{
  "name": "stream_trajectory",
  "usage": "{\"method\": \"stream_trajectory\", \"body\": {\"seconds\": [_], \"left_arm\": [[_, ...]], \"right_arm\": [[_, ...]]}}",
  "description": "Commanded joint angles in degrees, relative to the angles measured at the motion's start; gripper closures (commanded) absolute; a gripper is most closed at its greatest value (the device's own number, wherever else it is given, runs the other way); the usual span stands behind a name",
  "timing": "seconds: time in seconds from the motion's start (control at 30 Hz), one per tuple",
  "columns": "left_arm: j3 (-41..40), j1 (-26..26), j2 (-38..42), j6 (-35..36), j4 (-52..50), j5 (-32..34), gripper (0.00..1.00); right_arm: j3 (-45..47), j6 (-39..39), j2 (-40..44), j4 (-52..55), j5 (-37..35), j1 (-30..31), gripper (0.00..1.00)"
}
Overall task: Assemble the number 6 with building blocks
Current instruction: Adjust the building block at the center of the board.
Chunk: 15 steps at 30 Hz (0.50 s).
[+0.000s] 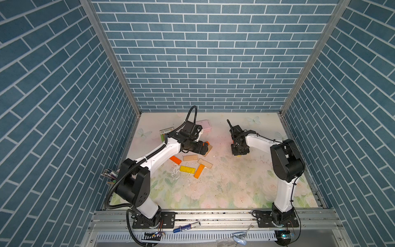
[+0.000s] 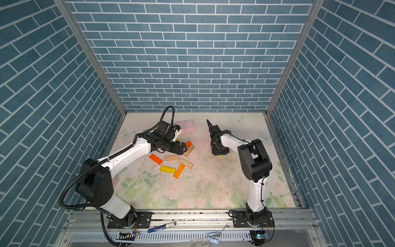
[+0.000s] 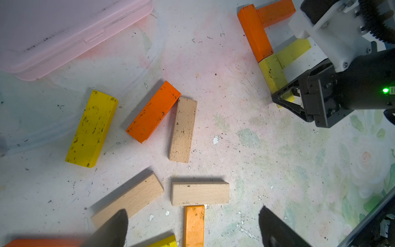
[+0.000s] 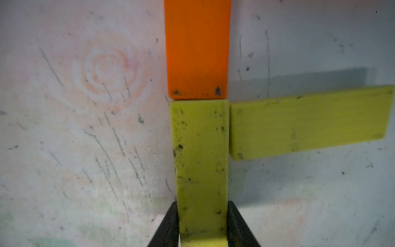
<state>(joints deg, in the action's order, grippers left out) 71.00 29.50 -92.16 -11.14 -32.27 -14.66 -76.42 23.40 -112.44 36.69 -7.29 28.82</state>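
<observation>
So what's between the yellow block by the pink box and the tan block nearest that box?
In the left wrist view, a tilted orange bar, its corner touching that tan bar.

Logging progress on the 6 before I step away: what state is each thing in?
right gripper: letting go of the yellow bar
yellow bar: end to end with the orange bar
number 6: unfinished, four bars visible
left gripper: open, empty, above the loose blocks
loose blocks: flat, scattered
pink case: lid shut
</observation>
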Motion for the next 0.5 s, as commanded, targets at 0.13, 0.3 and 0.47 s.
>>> {"method": "stream_trajectory", "body": {"seconds": [0.13, 0.3, 0.47], "left_arm": [[-0.61, -0.11, 0.93, -0.38, -0.27, 0.15, 0.04], [-0.52, -0.11, 1.28, -0.23, -0.59, 0.73, 0.04], [-0.22, -0.11, 1.14, -0.2, -1.34, 2.24, 0.04]], "right_arm": [[-6.26, -0.2, 0.21, 4.08, -0.45, -0.17, 0.47], [-10.38, -1.58, 5.16, 6.72, -1.24, -0.43, 0.43], [-7.33, -1.54, 11.79, 3.66, -1.39, -0.63, 0.43]]}}
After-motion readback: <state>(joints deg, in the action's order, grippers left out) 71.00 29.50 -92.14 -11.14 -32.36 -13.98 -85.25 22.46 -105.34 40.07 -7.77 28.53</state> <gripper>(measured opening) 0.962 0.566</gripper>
